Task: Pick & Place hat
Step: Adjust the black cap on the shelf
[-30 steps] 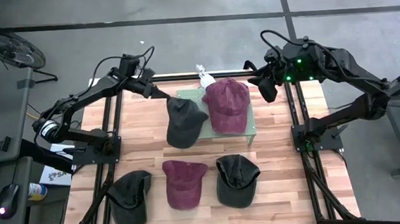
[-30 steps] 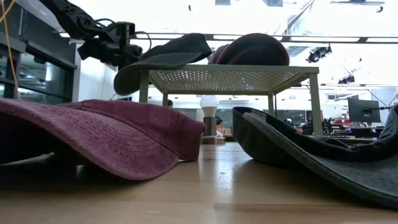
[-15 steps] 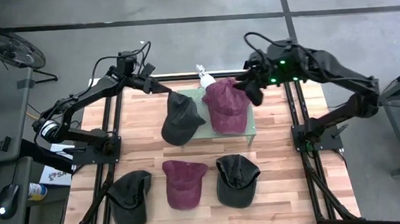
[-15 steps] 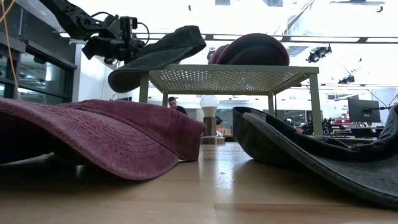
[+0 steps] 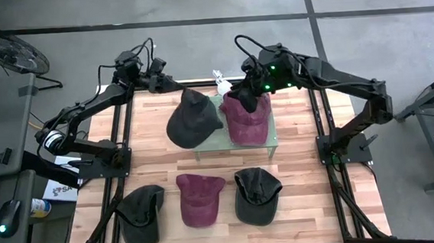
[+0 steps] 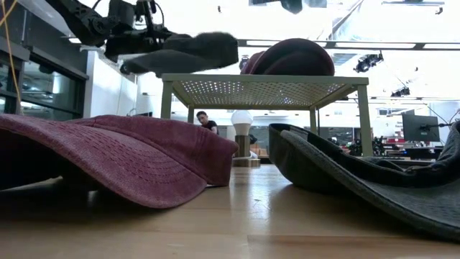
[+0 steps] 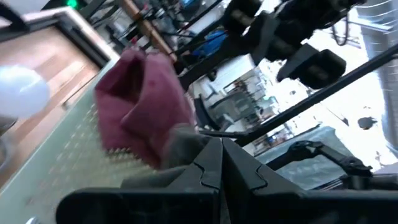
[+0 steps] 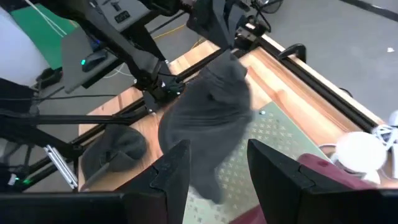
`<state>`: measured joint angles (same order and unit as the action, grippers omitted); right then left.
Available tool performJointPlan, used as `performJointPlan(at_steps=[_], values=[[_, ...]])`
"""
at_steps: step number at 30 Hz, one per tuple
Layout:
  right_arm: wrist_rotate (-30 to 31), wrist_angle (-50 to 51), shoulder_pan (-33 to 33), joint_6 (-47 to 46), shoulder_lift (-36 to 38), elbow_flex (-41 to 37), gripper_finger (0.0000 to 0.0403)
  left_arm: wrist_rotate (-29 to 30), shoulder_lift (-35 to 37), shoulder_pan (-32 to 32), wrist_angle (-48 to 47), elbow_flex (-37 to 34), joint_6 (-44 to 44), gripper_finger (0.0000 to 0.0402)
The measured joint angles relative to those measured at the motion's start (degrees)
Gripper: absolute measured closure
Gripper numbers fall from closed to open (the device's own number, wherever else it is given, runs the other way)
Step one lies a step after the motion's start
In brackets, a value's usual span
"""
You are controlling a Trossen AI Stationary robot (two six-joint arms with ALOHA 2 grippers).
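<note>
My left gripper (image 5: 175, 84) is shut on a dark grey hat (image 5: 194, 117), which it holds over the left end of the green perforated stand (image 5: 269, 139). In the low view the grey hat (image 6: 194, 52) hangs above the stand's top (image 6: 259, 90). A maroon hat (image 5: 246, 118) rests by its open underside on the stand's right half. My right gripper (image 8: 217, 180) is open and hovers above the maroon hat's far end, well clear of it. My left gripper pinches the grey hat's far-left edge (image 8: 230, 59) between its two shut fingers (image 7: 217, 165), coming level from the table's far left. The hat stretches out roughly level from the fingers and is lifted clear of the stand's top.
Three more hats lie in a row along the table's near side: black (image 5: 141, 213), maroon (image 5: 200, 198) and black (image 5: 257, 196). A small white bulb lamp (image 5: 220, 80) stands at the far edge behind the stand. Bare wood lies to the stand's left.
My left gripper has risen and drawn toward the far edge. It has swung the grey hat from leaning on the stand's left edge with one end drooping below it to level and clear above it. My right gripper has moved toward the table's left, over the maroon hat.
</note>
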<state>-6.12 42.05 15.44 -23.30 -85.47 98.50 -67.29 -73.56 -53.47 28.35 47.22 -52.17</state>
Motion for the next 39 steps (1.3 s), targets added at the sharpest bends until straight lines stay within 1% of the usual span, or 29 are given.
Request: performJointPlan(at_steps=[7,16,19,25,29,33,39], values=[[-0.65,-4.94,-0.07,0.20,-0.88,0.00,0.0252,-1.39,0.00,0.00,13.34,0.00,-8.93,0.0401],[-0.46,-8.77,-0.07,2.47,-1.12,0.00,0.0251,-1.40,0.00,0.00,31.57,0.00,-22.31,0.0401],[-0.48,-10.38,-0.04,3.96,-1.43,0.00,0.0251,-1.67,-0.02,0.02,35.11,1.35,-25.32,0.0401],[-3.69,-15.17,0.04,9.65,-1.97,0.00,0.0251,-3.20,-0.02,2.61,35.96,7.16,-26.15,0.0401],[-3.97,-16.88,0.33,14.21,-2.02,0.00,0.0245,-4.19,0.00,4.78,35.36,10.89,-26.15,0.0401],[-3.98,-17.58,0.37,20.11,-2.04,0.00,0.0226,-4.40,0.00,6.16,34.50,13.30,-26.08,0.0401],[-4.29,-20.11,0.69,22.28,-2.04,0.00,0.0188,-2.91,0.00,7.96,34.20,15.01,-26.09,0.0401]])
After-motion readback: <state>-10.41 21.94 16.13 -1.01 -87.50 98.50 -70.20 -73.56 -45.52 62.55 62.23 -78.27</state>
